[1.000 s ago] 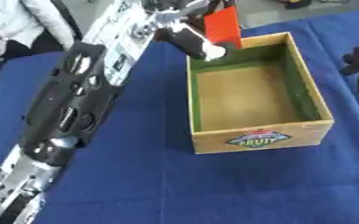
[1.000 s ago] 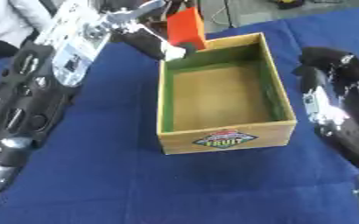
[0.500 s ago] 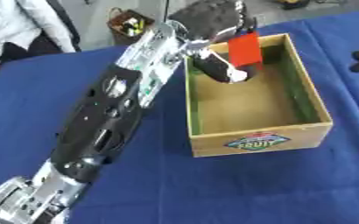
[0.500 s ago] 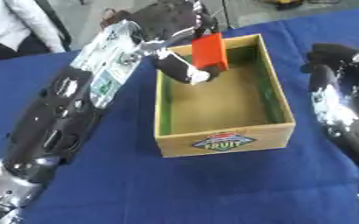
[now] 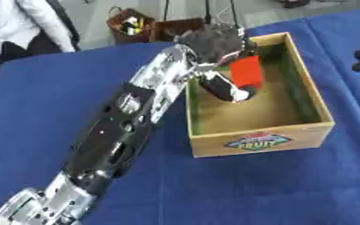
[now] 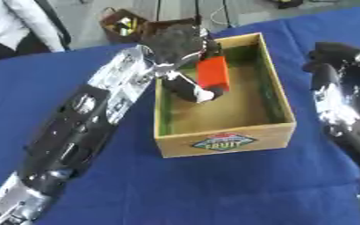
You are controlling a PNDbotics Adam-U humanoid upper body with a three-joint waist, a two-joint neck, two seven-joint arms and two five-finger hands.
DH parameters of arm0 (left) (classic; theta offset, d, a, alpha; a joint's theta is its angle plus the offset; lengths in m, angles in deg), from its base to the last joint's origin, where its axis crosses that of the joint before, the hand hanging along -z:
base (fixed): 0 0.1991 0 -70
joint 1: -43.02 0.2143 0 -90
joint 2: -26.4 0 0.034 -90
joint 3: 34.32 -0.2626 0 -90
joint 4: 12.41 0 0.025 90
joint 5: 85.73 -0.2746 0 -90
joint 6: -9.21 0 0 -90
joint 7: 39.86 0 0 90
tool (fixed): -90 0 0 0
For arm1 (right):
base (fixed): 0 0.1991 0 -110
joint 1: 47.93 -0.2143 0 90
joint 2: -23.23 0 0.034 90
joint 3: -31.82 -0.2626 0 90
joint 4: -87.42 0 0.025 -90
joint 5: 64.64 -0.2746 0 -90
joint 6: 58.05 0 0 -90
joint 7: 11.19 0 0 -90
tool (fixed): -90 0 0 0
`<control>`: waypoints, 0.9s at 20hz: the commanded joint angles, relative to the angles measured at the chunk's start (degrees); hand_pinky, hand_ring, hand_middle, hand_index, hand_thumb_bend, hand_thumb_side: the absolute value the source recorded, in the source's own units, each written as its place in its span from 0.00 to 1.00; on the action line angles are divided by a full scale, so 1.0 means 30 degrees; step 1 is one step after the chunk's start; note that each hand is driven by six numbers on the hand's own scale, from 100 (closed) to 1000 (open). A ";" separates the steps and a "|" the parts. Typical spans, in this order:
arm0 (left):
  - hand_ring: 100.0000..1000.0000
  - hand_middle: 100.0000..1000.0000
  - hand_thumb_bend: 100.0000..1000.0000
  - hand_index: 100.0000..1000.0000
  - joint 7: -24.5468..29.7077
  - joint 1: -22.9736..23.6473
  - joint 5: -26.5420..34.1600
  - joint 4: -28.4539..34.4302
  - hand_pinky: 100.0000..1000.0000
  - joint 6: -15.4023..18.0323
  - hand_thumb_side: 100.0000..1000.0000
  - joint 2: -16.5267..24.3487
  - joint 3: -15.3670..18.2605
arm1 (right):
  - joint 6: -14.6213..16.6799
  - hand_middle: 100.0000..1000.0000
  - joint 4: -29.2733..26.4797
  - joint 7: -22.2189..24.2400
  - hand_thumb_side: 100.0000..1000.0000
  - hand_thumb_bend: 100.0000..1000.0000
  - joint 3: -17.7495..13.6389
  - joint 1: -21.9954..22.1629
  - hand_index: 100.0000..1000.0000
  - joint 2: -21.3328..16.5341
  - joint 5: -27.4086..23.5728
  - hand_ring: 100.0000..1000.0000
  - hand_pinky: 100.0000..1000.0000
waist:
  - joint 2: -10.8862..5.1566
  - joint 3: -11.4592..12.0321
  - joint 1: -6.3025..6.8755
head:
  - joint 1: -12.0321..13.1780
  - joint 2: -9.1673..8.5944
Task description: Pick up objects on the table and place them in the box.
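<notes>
My left hand (image 5: 214, 46) reaches over the far left corner of the wooden box (image 5: 256, 139) and holds a red block (image 5: 246, 72) pinched between thumb and fingers, hanging inside the box above its floor. The box is open-topped, with a green lining and a "FRUIT" label on its front wall. My right hand (image 6: 338, 57) hangs to the right of the box, off its right wall, fingers curled with nothing in them.
A blue cloth (image 5: 52, 101) covers the table. Beyond its far edge stand a basket (image 5: 129, 25) with small items and a dark bag. A person in white (image 5: 18, 22) is at the far left.
My left hand has carried the red block from above the box's far left rim to inside the box and lower. The camera has held still.
</notes>
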 commanded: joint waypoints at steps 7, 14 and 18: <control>0.44 0.43 0.00 0.71 -0.0198 -0.0030 -0.0360 -0.0170 0.33 0.0320 0.44 -0.0081 -0.0207 | -0.0003 0.54 -0.0380 0.0020 0.48 0.00 0.0068 -0.0209 0.78 0.0026 -0.0139 0.83 0.99 | -0.0422 0.0029 -0.0165 | -0.0183 -0.0291; 0.76 0.82 0.56 1.00 0.0673 0.0179 -0.1499 -0.0235 0.69 -0.0041 0.80 0.0039 -0.0064 | -0.0123 0.54 -0.0380 0.0115 0.48 0.00 0.0088 -0.0089 0.78 0.0086 -0.0110 0.83 0.99 | -0.0509 0.0135 -0.0171 | -0.0270 -0.0295; 0.76 0.80 0.56 1.00 0.0210 0.0467 -0.1568 0.0346 0.68 -0.0384 0.94 0.0199 0.0268 | -0.0117 0.54 -0.0380 0.0120 0.47 0.00 0.0062 -0.0052 0.78 0.0143 -0.0130 0.83 0.99 | -0.0588 0.0321 -0.0225 | -0.0407 -0.0299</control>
